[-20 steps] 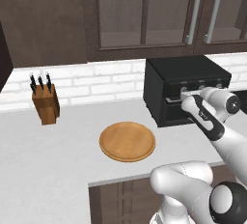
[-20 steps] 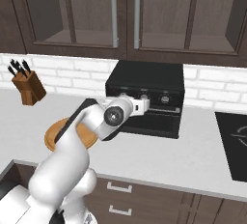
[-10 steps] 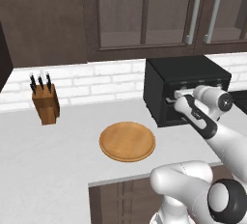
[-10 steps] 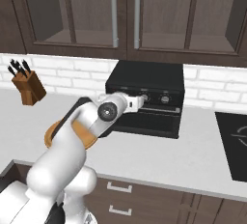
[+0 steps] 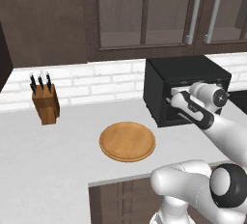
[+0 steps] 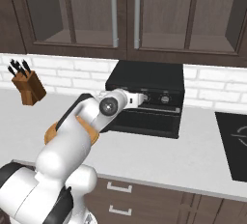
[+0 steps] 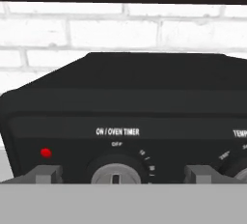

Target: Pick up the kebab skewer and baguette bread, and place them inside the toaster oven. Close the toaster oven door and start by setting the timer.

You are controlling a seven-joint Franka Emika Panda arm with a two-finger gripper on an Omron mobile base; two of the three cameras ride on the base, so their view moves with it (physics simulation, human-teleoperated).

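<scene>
- Left base view. Item: toaster oven (image 5: pixel 164 80), black box at the back right of the bench (image 5: pixel 58 155), against the white brick wall. My arm reaches across its front, and the claw (image 5: pixel 174 92) sits at the control strip. Item: round wooden plate (image 5: pixel 127 141) in front of and left of the oven, nothing lying on it. Item: knife block (image 5: pixel 45 103) far left by the wall. I see no kebab skewer or baguette bread on the bench, so I judge both are inside the oven, though I cannot confirm it from here.
- Right base view. Item: toaster oven (image 6: pixel 147 76) with the toaster oven door (image 6: pixel 149 119) up against the body, handle bar just under the knob row; I read it as closed. The claw (image 6: pixel 143 97) is level with the left end of that row. Knife block (image 6: pixel 29 89) far left; the plate is mostly hidden behind my arm.
- Hand view. Item: timer knob (image 7: pixel 116 174), silver-ringed, under the label "ON / OVEN TIMER", pointer near "OFF". A red lamp (image 7: pixel 46 152) sits to its left; a second knob shows at the right edge. The two fingertips (image 7: pixel 44 174) stand one on each side of the knob, spread fully apart and holding nothing.
- Step in hand, as I judge it: the last one, setting the timer. Next move calls for easing forward until the knob lies between the tips, closing on it squarely, then rotating the wrist off "OFF".
</scene>
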